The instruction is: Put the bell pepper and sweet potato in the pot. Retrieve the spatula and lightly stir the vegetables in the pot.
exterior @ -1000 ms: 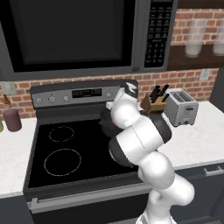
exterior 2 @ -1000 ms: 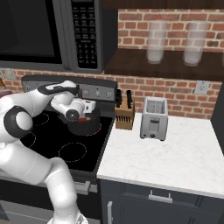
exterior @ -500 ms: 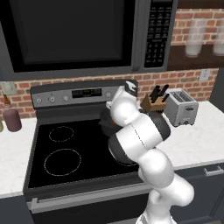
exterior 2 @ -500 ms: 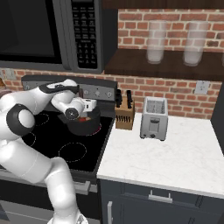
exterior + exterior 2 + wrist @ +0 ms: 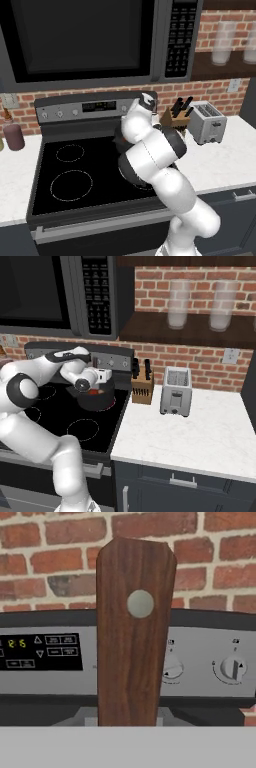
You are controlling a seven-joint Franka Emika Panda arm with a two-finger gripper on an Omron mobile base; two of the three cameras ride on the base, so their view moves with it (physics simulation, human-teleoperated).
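Right base view: gripper (image 5: 106, 376) sits left of centre in the frame, above the pot (image 5: 95, 399), which stands on the black stove top (image 5: 75, 421) at a rear burner. A red patch, likely the bell pepper (image 5: 93, 391), shows at the pot's mouth just under the wrist; the sweet potato cannot be made out.

Hand view: a brown wooden spatula handle (image 5: 134, 637) with a round metal rivet runs up the centre of the frame from the bottom edge, against the stove's control panel (image 5: 45, 657) and the brick wall (image 5: 60, 557). Claw pressed together, pinching this handle; the finger tips themselves are hidden.

Left base view: the arm covers most of the pot (image 5: 121, 142) at frame centre. Knife block (image 5: 176, 117) and toaster (image 5: 206, 122) stand right of centre on the white counter (image 5: 220, 155); a maroon canister (image 5: 13, 136) stands at the left edge.
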